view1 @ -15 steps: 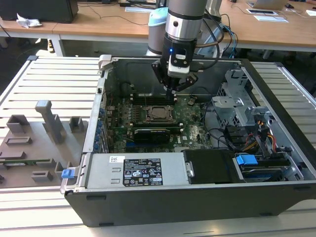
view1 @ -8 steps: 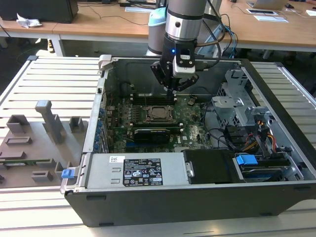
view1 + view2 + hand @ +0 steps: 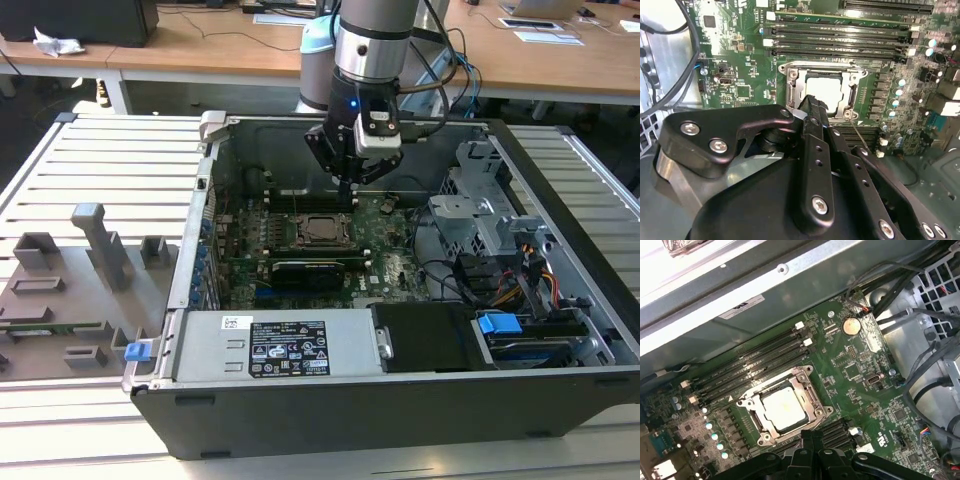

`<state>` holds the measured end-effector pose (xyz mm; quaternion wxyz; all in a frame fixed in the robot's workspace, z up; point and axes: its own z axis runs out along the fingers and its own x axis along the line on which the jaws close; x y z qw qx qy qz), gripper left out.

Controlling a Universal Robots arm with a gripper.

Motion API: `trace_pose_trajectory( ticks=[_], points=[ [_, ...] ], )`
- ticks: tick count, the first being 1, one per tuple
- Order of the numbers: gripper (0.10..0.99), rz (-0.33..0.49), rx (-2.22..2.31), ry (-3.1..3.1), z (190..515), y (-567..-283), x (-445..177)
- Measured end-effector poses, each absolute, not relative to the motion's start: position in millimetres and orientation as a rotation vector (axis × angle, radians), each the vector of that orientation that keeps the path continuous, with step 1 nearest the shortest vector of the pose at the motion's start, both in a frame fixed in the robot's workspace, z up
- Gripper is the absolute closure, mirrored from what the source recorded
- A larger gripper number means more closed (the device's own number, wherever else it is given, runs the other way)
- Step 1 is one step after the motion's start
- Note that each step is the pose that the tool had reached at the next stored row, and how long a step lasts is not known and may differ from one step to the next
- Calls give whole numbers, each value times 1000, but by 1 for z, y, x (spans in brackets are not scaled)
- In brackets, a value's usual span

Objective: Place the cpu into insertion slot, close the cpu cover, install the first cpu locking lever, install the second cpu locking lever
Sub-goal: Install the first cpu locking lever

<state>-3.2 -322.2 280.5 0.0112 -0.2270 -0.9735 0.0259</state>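
The arm's gripper (image 3: 349,190) hangs inside an open computer case (image 3: 400,400), its black fingers pressed together, with their tips just over the motherboard (image 3: 390,260). In the exterior view the tips sit at about one o'clock from the cpu (image 3: 783,407), close beside it. The cpu lies flat in the insertion slot (image 3: 810,397), its dull silver top facing up. The cpu cover (image 3: 771,386) is down over it, and its square window frames the chip, as both wrist views show. In the second wrist view the closed fingertips (image 3: 810,104) stand at the edge of the cover, partly hiding one side of the frame, and whether they touch the metal cannot be told. In that same view a thin metal rod (image 3: 860,136) slants away from one corner of the cover, next to the fingers. Long black memory slots (image 3: 755,365) run alongside the socket, and a round coin battery (image 3: 851,326) sits farther off on the green board. In the exterior view a grey power supply box (image 3: 270,345) with a dark label lies at six o'clock from the cpu. A metal drive cage (image 3: 470,215) stands at three o'clock, with a blue latch (image 3: 498,324) at about four o'clock. Outside the case, at nine o'clock, a grey fixture board (image 3: 90,270) with upright blocks rests on the slatted table (image 3: 100,160). Wooden desks (image 3: 200,50) cross the scene at twelve o'clock
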Motion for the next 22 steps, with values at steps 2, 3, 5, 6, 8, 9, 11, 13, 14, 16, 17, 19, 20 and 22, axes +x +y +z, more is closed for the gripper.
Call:
trace_pose_trajectory(
  ticks=[2,3,5,6,8,9,11,13,14,16,17,19,20,22],
  points=[
    [980,81,-680,-3044,280,-322,-3],
    [980,81,-659,-3049,281,-322,-3],
    [980,82,-624,-3057,281,-322,-3],
    [980,82,-612,-3059,280,-322,-3],
    [980,82,-584,-3065,280,-322,-3],
    [980,82,-561,-3070,281,-322,-3],
    [980,83,-532,-3075,280,-322,-3],
    [980,83,-496,-3082,280,-322,-3],
    [980,83,-480,-3085,280,-322,-3],
    [980,84,-427,-3094,280,-322,-3],
    [980,84,-411,-3096,281,-322,-3],
    [980,84,-385,-3100,280,-322,-3],
    [980,84,-371,-3102,281,-322,-3],
    [980,85,-342,-3106,281,-322,-3]
  ],
)
